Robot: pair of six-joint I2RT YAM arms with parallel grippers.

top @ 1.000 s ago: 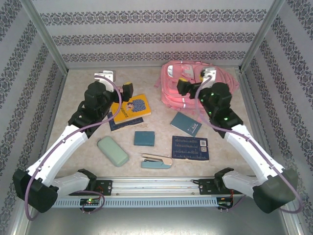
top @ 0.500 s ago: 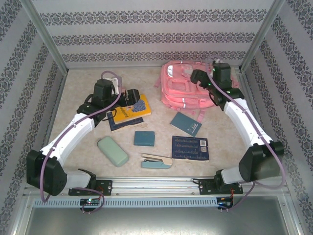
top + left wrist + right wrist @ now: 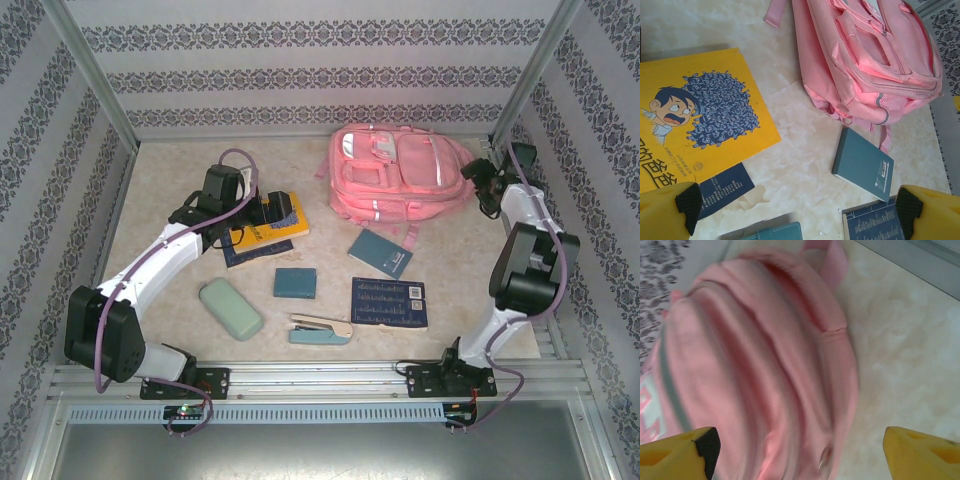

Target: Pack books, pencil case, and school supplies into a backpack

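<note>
The backpack (image 3: 400, 175) lay flat, soft and floppy, probably best pinched by a fold of fabric; the right gripper (image 3: 799, 440) stood spread apart at its right end. Left of the backpack, the left gripper (image 3: 797, 207) hung wide open above the yellow book (image 3: 705, 115), which looked thin, stiff and slick, and best lifted by an edge.

Backpack (image 3: 395, 180) back right; pencil case (image 3: 231, 309), stapler (image 3: 320, 331) near front.

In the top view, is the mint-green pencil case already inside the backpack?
No, the pencil case lies on the table beside the stapler, well apart from the backpack.
</note>
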